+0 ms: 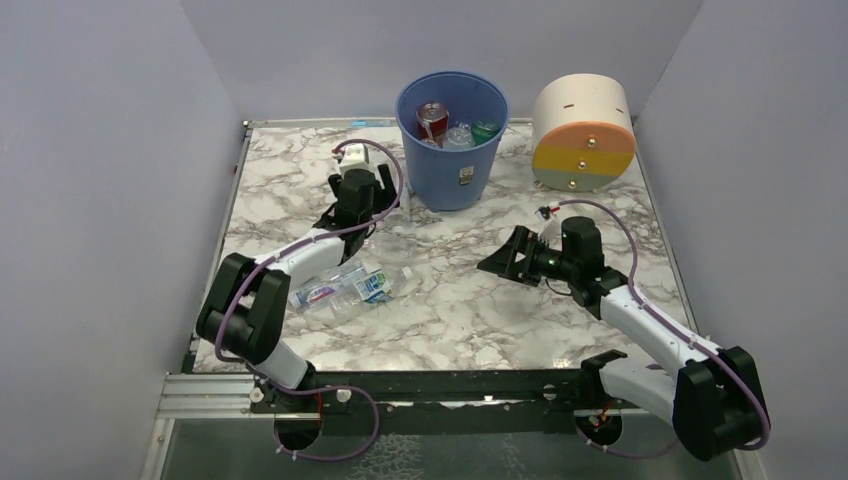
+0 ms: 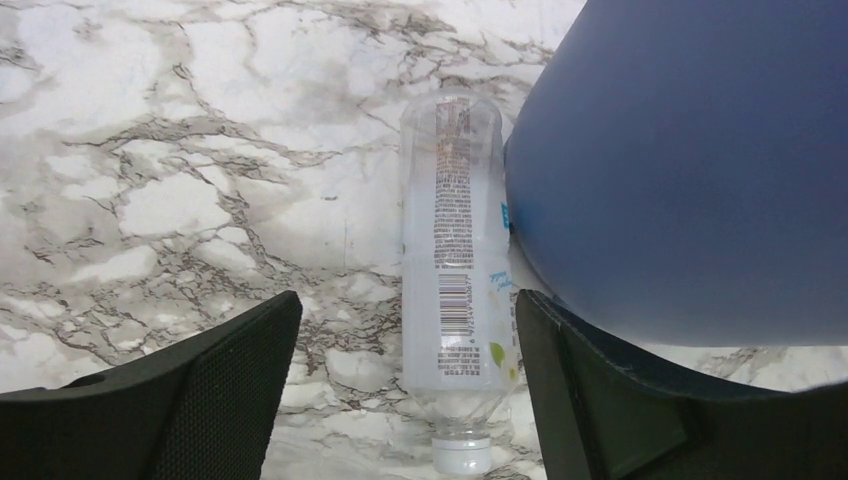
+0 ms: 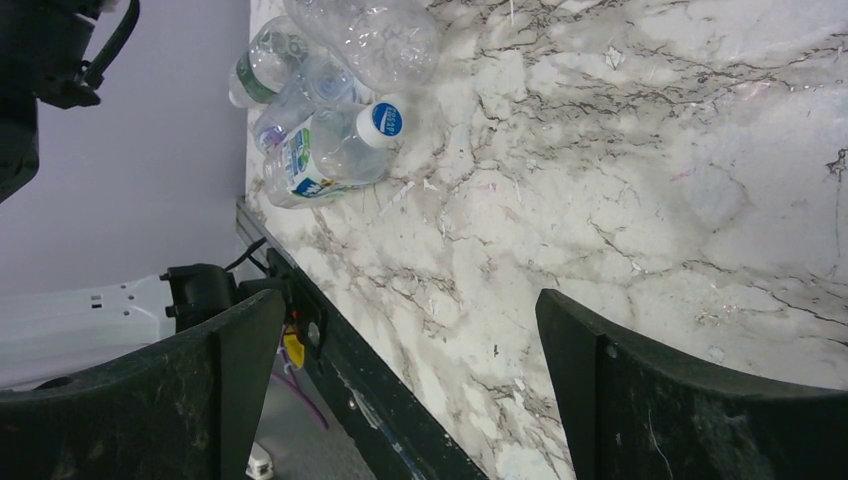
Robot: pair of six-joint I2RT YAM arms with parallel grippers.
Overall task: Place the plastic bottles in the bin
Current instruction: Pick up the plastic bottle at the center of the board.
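A clear plastic bottle (image 2: 450, 250) with a white cap lies on the marble table, its side against the base of the blue bin (image 2: 690, 160). My left gripper (image 2: 405, 310) is open above it; its right finger looks close beside the bottle and the left finger stands well apart. From above, the left gripper (image 1: 385, 205) sits just left of the bin (image 1: 452, 150), which holds a red can and a few other items. A cluster of bottles (image 1: 345, 288) lies beside the left arm, also seen as bottles (image 3: 330, 150) in the right wrist view. My right gripper (image 1: 503, 252) (image 3: 410, 310) is open and holds nothing.
A cream drum (image 1: 583, 133) with orange and yellow bands stands at the back right, beside the bin. The black rail (image 3: 380, 400) runs along the table's near edge. Grey walls close in the left, right and back sides.
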